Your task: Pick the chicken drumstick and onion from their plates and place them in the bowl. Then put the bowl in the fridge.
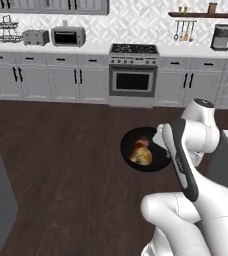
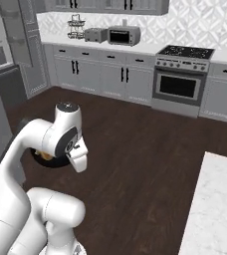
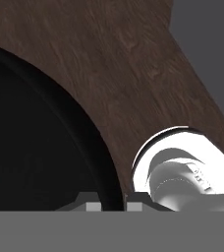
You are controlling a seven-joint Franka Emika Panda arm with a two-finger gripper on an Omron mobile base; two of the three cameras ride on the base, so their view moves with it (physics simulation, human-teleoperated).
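Simulated kitchen, the arm holding its load above a dark, wood-grained plank floor [image 1: 61, 165]. At far left on the far counter, a wire rack [image 1: 8, 29], a boxy metal toaster [image 1: 35, 37] and a toaster oven [image 1: 68, 36] with a dark window; right of these, a steel range [image 1: 133, 75] with black burners and a glass oven door, flanked by grey panelled cabinets [image 1: 51, 80] with black bar handles; further right, a coffee machine [image 1: 221, 37] beneath a shelf of hanging utensils. In the middle of the left base view, the bowl [image 1: 145, 149], round, glossy and near-black, carried over the floor; inside it, the reddish-brown chicken drumstick [image 1: 141, 144] touching the rounded yellowish-tan onion [image 1: 143, 157]. The gripper [image 3: 107, 203], jaws pinching the bowl's rim at its right edge; fingertips [image 3: 91, 204] small and dark in the hand view, one either side of the curved wall. At near right, a pale speckled counter [image 2: 215, 209].
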